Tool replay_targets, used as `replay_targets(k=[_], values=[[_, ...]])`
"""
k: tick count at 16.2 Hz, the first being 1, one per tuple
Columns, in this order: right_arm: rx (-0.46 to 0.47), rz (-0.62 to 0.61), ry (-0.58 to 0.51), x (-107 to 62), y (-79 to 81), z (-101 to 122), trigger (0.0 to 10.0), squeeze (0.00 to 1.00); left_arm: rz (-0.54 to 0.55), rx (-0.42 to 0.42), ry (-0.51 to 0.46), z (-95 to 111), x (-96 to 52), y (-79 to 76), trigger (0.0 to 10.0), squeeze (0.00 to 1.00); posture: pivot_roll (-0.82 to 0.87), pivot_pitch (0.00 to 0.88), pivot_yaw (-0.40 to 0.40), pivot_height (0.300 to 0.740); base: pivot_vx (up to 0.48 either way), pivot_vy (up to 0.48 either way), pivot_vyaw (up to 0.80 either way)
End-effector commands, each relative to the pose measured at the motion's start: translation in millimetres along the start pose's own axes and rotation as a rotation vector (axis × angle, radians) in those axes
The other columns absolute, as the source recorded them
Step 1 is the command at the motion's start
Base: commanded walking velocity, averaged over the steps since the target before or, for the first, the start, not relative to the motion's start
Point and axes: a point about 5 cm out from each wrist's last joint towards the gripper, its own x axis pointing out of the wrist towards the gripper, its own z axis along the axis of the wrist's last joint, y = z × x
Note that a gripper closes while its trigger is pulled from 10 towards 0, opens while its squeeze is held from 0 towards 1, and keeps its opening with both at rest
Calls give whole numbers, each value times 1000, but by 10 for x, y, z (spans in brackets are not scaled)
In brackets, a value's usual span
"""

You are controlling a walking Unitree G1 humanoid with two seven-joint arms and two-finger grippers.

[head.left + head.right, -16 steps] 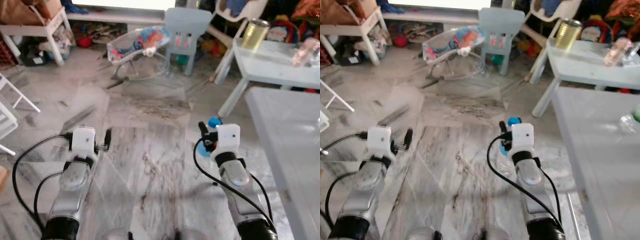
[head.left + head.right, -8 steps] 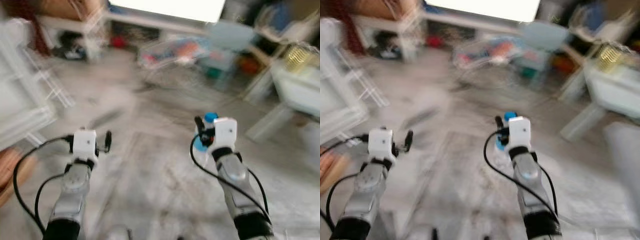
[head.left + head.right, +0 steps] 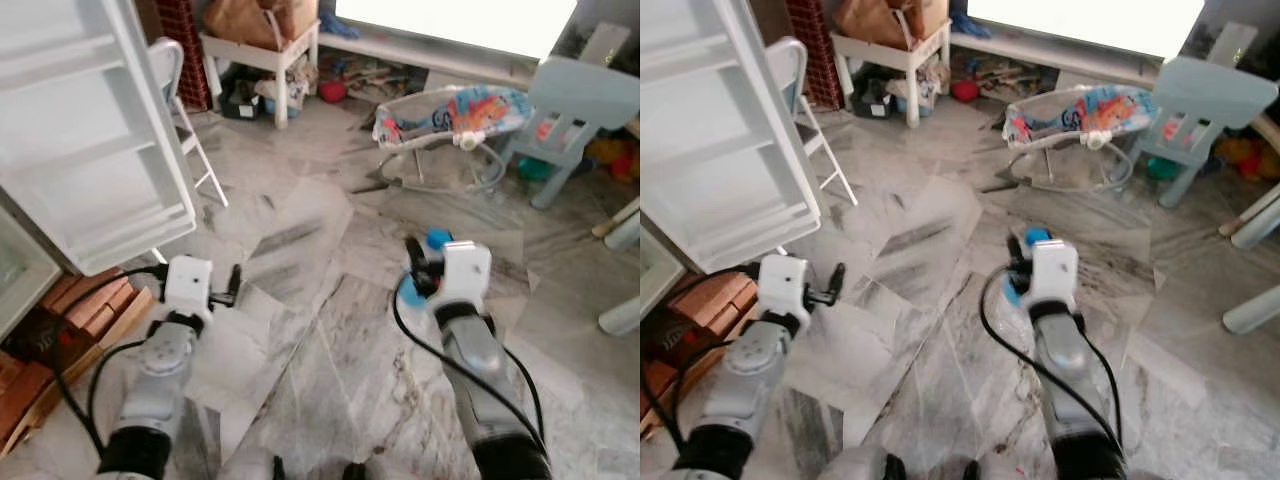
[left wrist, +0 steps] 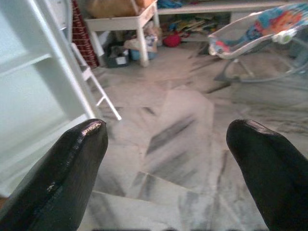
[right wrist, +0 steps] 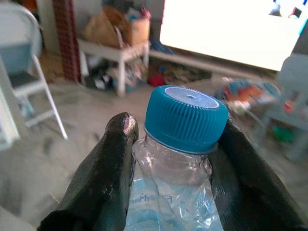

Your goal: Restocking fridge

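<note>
My right gripper (image 3: 420,268) is shut on a clear plastic water bottle (image 5: 168,192) with a blue cap (image 3: 437,239), held upright at chest height over the marble floor. In the right wrist view both black fingers (image 5: 103,183) press the bottle's neck just under the cap (image 5: 186,118). My left gripper (image 3: 232,283) is held forward at the same height, open with nothing between its fingers (image 4: 72,168). A white fridge door (image 3: 90,130) with shelf racks stands open at the upper left, ahead of the left gripper. The fridge body (image 3: 15,275) shows at the left edge.
A white folding chair (image 3: 185,110) stands behind the fridge door. Bricks and wood (image 3: 60,330) lie under the fridge. Farther off are a baby bouncer (image 3: 450,110), a pale blue child's chair (image 3: 585,100) and a white side table (image 3: 260,50). A white table leg (image 3: 625,315) is at right.
The camera has swung to the left: the white tables on the right have left the picture and the open fridge door has come in. Both arms keep the same pose, bottle still held.
</note>
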Motion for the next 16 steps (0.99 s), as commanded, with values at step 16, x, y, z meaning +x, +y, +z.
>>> replay_targets(k=[16], values=[[-36,32,-78,93,-43,174,10000,0,210,-99,-1,-48,-352,272,10000,0,79,112,-78,740,0,0,261]])
